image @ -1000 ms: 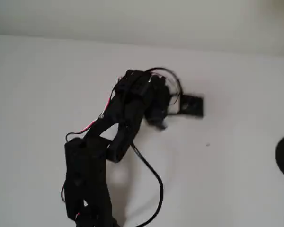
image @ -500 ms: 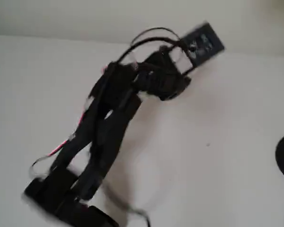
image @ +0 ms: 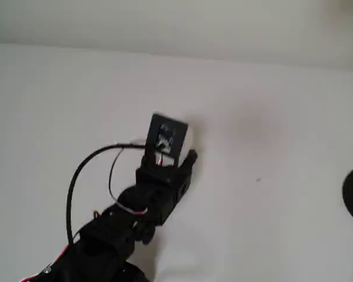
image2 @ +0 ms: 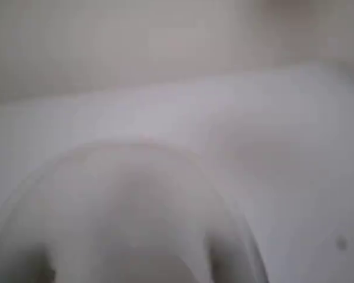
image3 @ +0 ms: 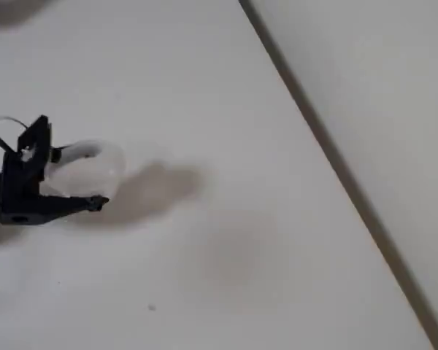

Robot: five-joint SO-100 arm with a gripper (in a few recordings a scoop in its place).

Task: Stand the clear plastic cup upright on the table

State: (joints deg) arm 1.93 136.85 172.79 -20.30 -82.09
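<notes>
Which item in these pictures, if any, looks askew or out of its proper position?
The clear plastic cup is the odd one: in the fixed view it sits between the gripper jaws, seemingly raised off the table, its shadow cast apart to the right. Whether it is upright is unclear. Nothing looks spilled or damaged.

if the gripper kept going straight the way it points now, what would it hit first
Probably nothing but bare table. In the fixed view the gripper, with the clear plastic cup between its fingers, points right across open white surface toward the far edge. Its height is unclear.

Plain pale wall (image3: 365, 87) behind, dark seam at its foot, soft light
</notes>
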